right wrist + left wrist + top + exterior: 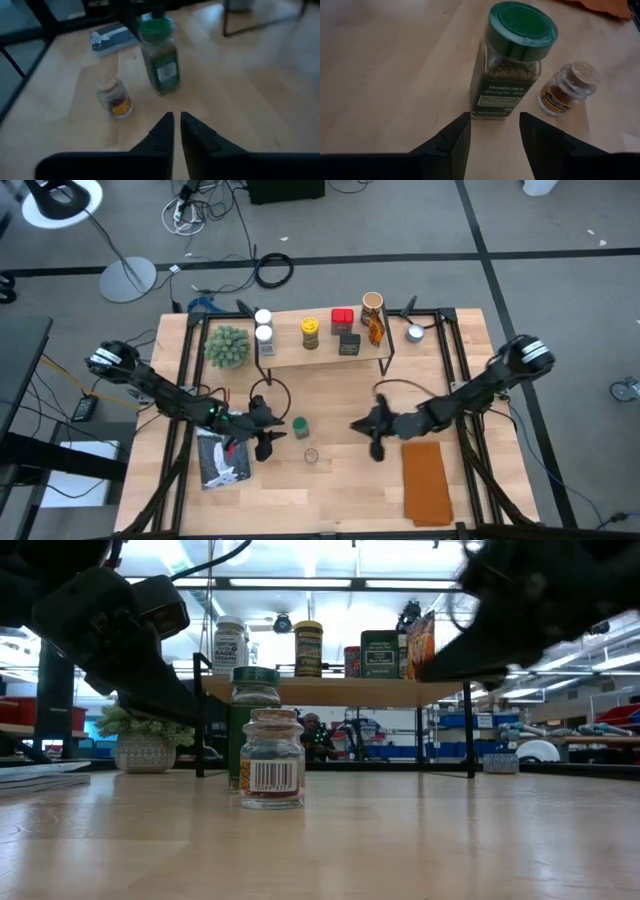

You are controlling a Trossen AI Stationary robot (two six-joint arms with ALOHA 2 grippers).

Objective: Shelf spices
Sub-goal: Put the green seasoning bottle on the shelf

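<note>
The green-lidded jar (514, 65) stands on the table just in front of the left gripper (495, 135), whose fingers are apart. The right gripper (177, 125), nearly closed and empty, waits nearby.

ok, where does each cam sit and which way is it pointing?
High: overhead, straight down; both arms, wood-topped wire-leg shelf.
Low: tabletop height, facing the shelf; arms overhead.
Left wrist: behind the open left gripper, facing the green-lidded glass spice jar.
Right wrist: behind the right gripper, nearly shut.
All four share the green-lidded jar.
</note>
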